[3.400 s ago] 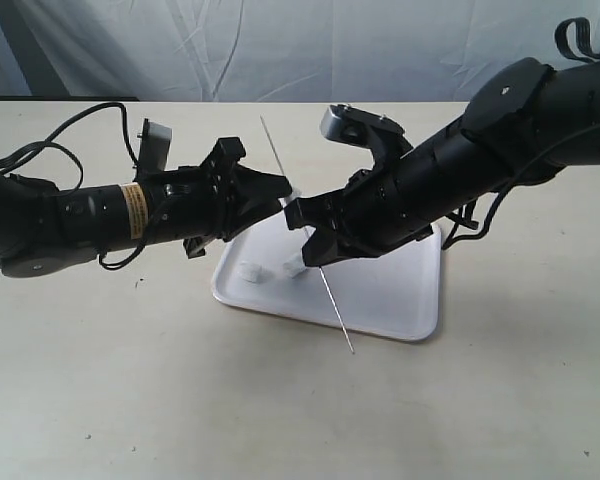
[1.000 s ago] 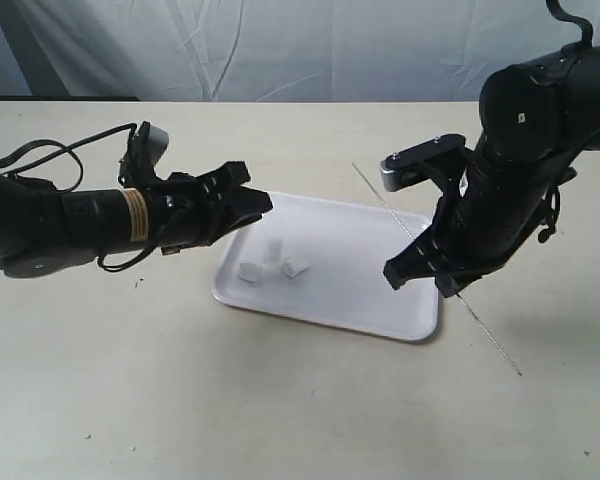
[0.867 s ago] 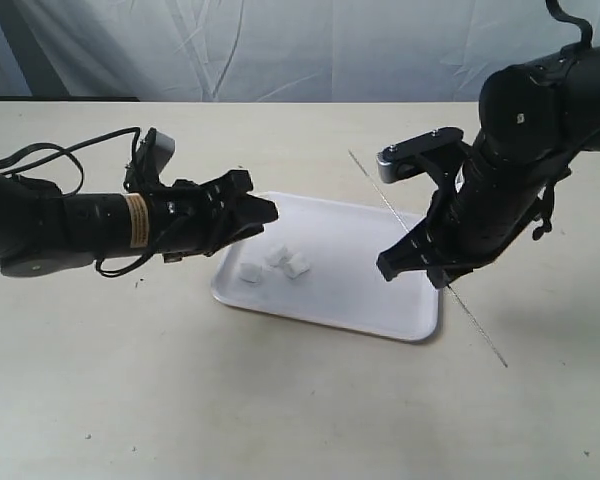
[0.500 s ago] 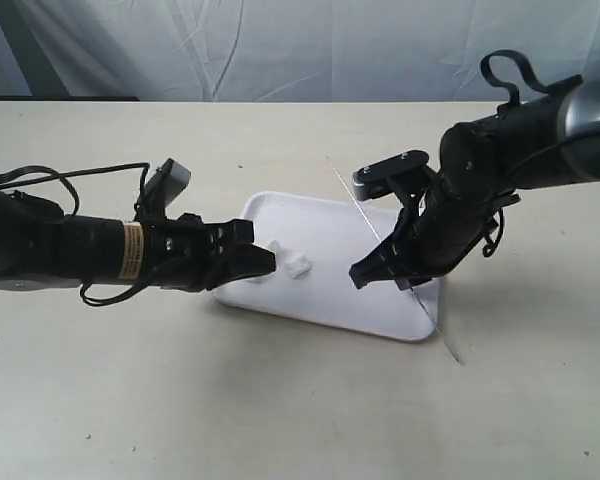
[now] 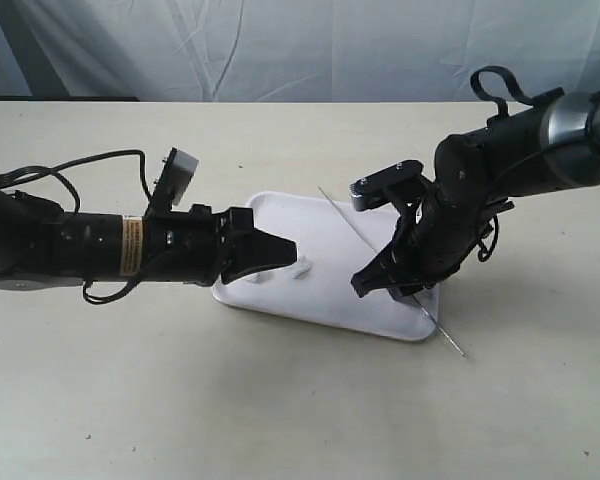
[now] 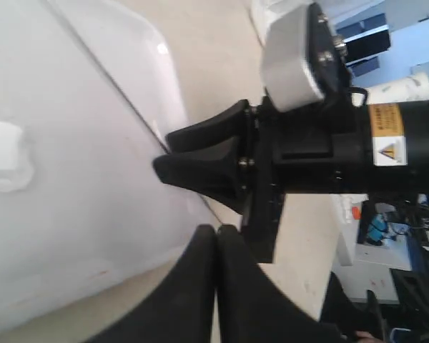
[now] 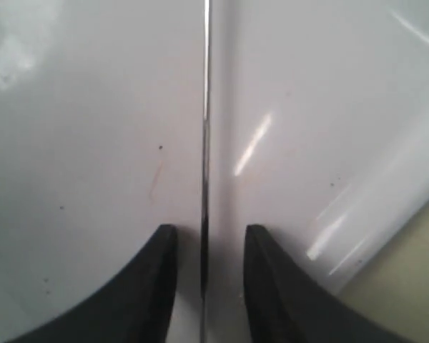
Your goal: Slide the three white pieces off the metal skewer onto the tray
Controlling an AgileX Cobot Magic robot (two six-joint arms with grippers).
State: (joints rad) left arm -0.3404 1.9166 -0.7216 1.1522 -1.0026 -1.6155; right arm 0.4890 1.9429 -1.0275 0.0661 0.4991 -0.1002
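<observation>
Left side: the left pincer (image 5: 288,249) reaches in low over the near-left part of the tray (image 5: 380,325), fingers pressed together with nothing between them. It was half open a second ago and has since shut empty.

Centre: the white pieces (image 5: 299,268) are off the rod and on the tray. One lies in plain view just beside the left pincer's tip, and a second shows in part under that pincer. The third is hidden, though all three lay together there a second ago.

Right side: the metal skewer (image 5: 345,218) is bare and runs diagonally across the right part of the tray, its near end passing the rim over the worktop (image 5: 280,400). The right pincer (image 5: 385,290) stands over it with jaws apart. The right wrist view shows the skewer (image 7: 204,128) running between the two fingers (image 7: 157,279) with a gap on each side. Half a second ago this pincer was clamped on the rod; it has just let go.

Finding: with the pieces on the tray and the skewer released, the task appears complete. Only the withdrawal of both arms seems to remain. Whether the rod lies fully settled cannot be confirmed.
</observation>
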